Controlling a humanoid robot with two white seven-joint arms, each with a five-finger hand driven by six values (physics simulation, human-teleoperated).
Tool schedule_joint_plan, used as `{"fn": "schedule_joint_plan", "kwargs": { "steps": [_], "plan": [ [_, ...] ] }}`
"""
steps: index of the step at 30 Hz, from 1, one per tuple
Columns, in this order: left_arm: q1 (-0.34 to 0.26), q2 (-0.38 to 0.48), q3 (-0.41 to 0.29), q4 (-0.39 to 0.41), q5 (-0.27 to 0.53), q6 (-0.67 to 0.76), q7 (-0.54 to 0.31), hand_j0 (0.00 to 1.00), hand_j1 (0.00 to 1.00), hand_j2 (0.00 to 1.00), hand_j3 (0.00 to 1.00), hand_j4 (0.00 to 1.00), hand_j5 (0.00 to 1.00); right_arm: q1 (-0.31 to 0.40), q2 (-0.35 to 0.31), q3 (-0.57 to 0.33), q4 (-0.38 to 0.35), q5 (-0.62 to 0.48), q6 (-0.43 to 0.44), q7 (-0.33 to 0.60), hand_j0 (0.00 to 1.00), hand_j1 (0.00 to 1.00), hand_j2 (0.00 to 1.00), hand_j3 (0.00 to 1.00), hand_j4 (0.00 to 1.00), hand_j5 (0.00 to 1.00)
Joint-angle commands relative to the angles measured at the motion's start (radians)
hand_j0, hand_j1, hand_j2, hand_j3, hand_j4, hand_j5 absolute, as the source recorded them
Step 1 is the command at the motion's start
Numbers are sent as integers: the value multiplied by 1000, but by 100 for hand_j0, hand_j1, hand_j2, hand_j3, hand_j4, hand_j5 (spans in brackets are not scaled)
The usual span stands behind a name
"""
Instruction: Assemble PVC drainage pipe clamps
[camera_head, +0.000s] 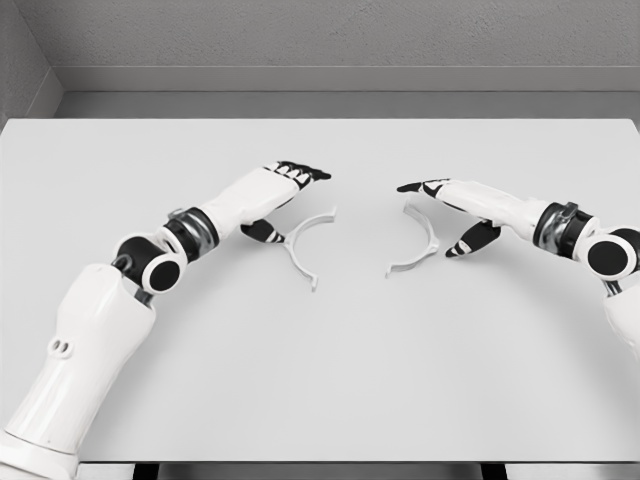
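Note:
Two white curved clamp halves lie flat on the white table (320, 370), their open sides facing each other across a gap. The left clamp half (304, 243) rests just right of my left hand (285, 200), whose black-tipped fingers stretch out above its upper end while the thumb hangs low beside it. My right hand (445, 215) hovers over the upper part of the right clamp half (418, 243), fingers extended toward the middle, thumb pointing down on its right. Neither hand holds anything.
A grey wall runs behind the table's far edge (320, 119). The near edge of the table crosses the bottom of the view.

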Motion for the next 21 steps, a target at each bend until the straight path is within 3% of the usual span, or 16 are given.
{"fn": "schedule_joint_plan", "kwargs": {
  "steps": [1,6,14,21],
  "plan": [
    [0,0,-5,-7,4,0,1,100,100,100,100,100,100,0,1,-2,5,-5,2,0,100,100,100,100,100,100],
    [8,3,-5,-20,6,0,1,100,100,100,100,100,100,-48,1,0,63,-2,2,0,100,100,100,100,100,100],
    [38,8,-4,-59,9,0,1,100,100,100,100,100,100,-49,4,3,65,-2,2,0,100,100,100,100,100,100],
    [94,13,-4,-143,10,-3,1,100,100,100,100,100,100,-90,19,3,105,-2,2,0,100,100,100,100,100,100]
  ]
}}
